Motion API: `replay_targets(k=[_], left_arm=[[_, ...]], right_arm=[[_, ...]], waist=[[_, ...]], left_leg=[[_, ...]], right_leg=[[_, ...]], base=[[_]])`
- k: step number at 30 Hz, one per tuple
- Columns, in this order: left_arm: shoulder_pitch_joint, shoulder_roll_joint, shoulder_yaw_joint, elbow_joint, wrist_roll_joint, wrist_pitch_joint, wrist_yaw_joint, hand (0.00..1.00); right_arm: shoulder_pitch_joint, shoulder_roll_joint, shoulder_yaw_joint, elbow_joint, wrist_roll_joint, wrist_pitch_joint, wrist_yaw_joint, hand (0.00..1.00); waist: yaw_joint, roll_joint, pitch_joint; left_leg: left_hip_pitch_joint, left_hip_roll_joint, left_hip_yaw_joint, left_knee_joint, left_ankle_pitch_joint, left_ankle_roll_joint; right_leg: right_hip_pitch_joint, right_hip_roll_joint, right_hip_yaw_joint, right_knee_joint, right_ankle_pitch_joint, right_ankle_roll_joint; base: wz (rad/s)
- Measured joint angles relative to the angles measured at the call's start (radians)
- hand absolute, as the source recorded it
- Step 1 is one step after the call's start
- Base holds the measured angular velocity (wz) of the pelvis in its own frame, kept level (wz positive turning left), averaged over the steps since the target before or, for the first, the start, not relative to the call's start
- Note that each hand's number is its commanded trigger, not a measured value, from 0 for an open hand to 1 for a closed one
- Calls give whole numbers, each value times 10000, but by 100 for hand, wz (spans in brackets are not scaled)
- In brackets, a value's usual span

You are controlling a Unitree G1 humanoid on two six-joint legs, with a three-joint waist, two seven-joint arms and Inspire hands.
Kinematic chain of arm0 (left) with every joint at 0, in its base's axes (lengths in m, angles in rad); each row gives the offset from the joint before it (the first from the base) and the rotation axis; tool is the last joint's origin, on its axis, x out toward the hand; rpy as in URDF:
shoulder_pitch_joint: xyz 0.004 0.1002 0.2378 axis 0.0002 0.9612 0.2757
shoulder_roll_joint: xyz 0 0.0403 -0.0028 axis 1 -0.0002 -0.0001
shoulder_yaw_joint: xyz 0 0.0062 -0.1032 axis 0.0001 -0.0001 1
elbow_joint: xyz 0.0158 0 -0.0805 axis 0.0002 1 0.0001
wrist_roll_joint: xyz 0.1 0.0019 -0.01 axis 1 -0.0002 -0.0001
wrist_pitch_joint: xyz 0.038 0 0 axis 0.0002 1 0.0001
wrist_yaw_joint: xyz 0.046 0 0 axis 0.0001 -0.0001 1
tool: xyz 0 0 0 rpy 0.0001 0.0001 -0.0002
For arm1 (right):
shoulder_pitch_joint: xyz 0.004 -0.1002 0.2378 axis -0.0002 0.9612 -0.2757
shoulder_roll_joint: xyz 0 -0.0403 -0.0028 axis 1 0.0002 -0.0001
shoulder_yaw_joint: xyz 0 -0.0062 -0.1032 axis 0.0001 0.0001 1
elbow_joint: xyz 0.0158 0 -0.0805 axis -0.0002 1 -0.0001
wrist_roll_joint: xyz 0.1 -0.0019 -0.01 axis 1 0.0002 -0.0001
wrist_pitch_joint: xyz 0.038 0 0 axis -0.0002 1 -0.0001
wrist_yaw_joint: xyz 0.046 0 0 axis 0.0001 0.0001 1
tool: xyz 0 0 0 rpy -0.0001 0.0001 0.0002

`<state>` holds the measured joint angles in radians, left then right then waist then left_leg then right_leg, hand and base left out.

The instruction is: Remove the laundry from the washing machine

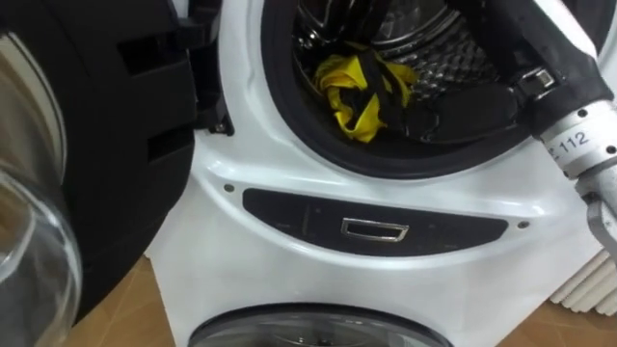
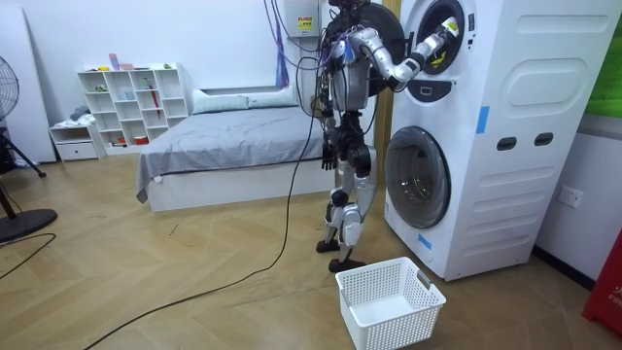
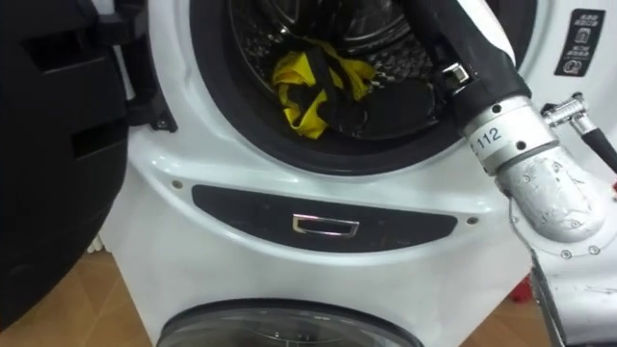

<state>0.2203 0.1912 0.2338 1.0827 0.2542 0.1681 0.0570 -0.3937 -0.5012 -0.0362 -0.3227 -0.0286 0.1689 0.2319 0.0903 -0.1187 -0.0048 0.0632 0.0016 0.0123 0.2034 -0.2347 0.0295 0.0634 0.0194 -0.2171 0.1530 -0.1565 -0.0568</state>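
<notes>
A yellow cloth (image 1: 349, 108) (image 3: 297, 100) lies bunched at the front left of the upper washing machine drum (image 1: 434, 58). My right arm comes in from the lower right and reaches through the round opening. My dark right hand (image 1: 439, 114) (image 3: 390, 108) is high in the drum, above the cloth. Its dark fingers are wide open. In the room view I stand upright facing the stacked white machines (image 2: 505, 126), right arm raised into the upper drum. My left hand (image 2: 329, 153) hangs by my side.
The upper machine's dark door (image 1: 87, 135) stands swung open at the left, its glass bowl (image 1: 29, 251) near me. A dark control strip (image 1: 376, 229) and the lower door's rim (image 1: 318, 323) lie beneath. A white laundry basket (image 2: 389, 301) stands on the floor by my feet. A bed (image 2: 224, 146) is behind.
</notes>
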Motion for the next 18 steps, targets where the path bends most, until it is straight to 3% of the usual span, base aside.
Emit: replay_targets(k=[7,13,18], left_arm=[[-196,16,-113,-126,-101,257,-123,0],[-393,255,-111,-74,7,537,-471,0],[-437,267,-115,-78,22,725,-749,0]], right_arm=[[-1033,-234,779,1858,-834,427,997,0],[-1845,-345,962,2895,-1725,744,2002,0],[-2358,-521,937,3683,-1698,943,2921,0]], waist=[[68,-441,31],[331,-436,35],[420,-441,36]], left_leg=[[34,-2,28,15,3,4],[13,-4,-29,-62,2,10],[3,-27,-143,-44,7,16]], right_leg=[[31,4,47,-19,1,8],[27,8,-66,-26,4,11],[68,-7,-172,-26,2,8]], base=[[-3],[3],[6]])
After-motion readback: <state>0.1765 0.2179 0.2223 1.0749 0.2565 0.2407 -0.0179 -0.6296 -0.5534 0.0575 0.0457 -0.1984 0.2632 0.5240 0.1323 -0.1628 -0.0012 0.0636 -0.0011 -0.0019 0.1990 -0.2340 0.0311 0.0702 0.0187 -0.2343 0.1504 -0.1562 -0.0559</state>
